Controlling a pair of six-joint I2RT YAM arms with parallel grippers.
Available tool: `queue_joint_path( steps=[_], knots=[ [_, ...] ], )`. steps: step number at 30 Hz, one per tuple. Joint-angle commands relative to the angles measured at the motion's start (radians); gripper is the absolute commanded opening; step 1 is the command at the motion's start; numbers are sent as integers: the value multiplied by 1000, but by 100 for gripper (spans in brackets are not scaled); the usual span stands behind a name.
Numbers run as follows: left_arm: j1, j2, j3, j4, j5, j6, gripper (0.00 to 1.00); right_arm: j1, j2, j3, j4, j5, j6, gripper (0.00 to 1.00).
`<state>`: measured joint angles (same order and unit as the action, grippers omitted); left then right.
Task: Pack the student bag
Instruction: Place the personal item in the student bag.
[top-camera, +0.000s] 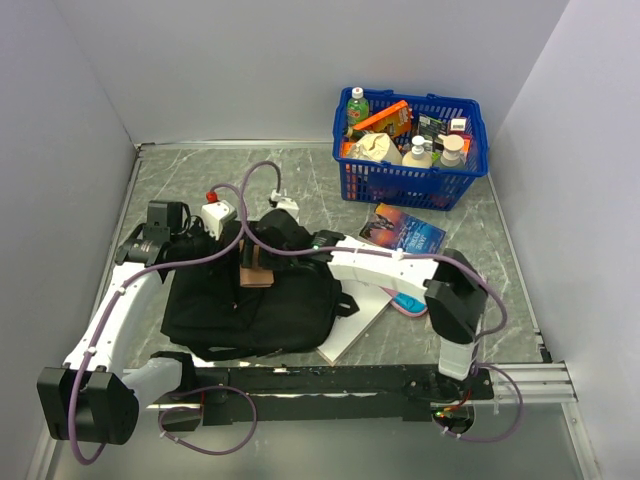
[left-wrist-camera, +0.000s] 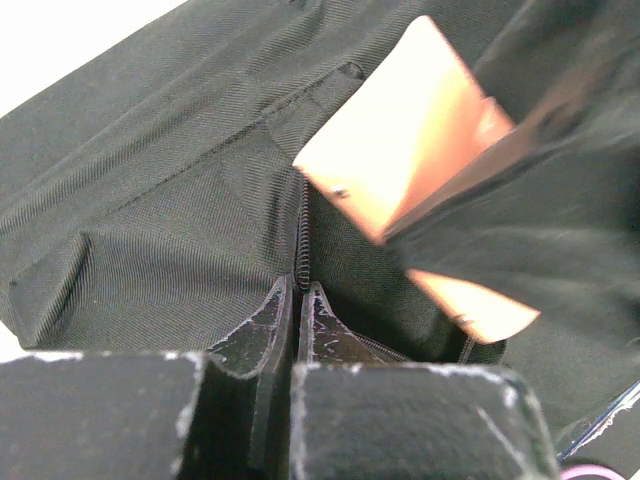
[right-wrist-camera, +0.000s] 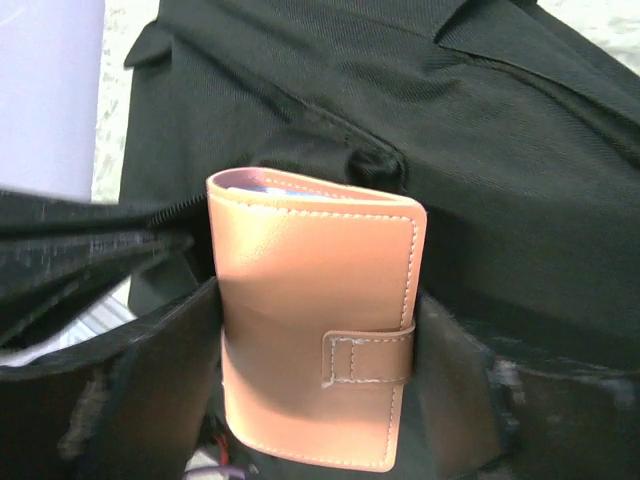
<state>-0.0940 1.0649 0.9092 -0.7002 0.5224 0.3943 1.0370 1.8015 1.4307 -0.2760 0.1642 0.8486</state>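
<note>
While the student bag lies flat on the grey table, both arms reach over it. The bag is black and soft. It sits near the front of the table, a bit to the left, just past the bases of the arms. One corner of it rests on a white flat board.

The left gripper is clenched tight. Its two fingers press together on the edge of the bag right by the zip, at the top left side of the bag.

The right gripper is open around a brown wallet. One finger is on each flat side of the wallet. The wallet stands up on its end, with its little strap closed across the front. It is over the top part of the bag, at the open mouth by the zip. From the left wrist, a fold of black cloth hides part of the wallet.

A blue basket stands at the back right of the table, well apart from the bag. It is full of bottles and boxes. A book with a bright cover lies on the table between the basket and the bag.
</note>
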Motion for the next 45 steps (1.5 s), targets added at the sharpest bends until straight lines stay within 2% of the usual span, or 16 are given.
queue_joint_path(
  steps=[1,4,7,12,20,28,38,43,45],
  knots=[
    [-3,-8,8,7,80,-25,1,15,58,102,41,6,26,87],
    [-3,-6,5,7,76,-17,1,23,85,135,12,-14,9,97],
    [-3,-5,2,10,74,-9,1,9,70,113,21,-63,-3,98],
    [-3,4,3,7,67,2,1,-28,-8,-35,95,-139,-14,98],
    [-3,17,0,15,60,-2,1,-110,-126,-325,432,-308,-45,94],
    [-3,21,0,19,60,-5,1,-137,-70,-251,327,-414,-92,95],
    [-3,17,-12,18,51,5,1,-161,-160,-351,322,-419,-141,93],
    [-3,20,-16,22,50,5,1,-155,-212,-328,218,-353,-207,92],
    [-3,23,-15,28,53,3,1,-138,-206,-273,131,-262,-232,90]
  ],
)
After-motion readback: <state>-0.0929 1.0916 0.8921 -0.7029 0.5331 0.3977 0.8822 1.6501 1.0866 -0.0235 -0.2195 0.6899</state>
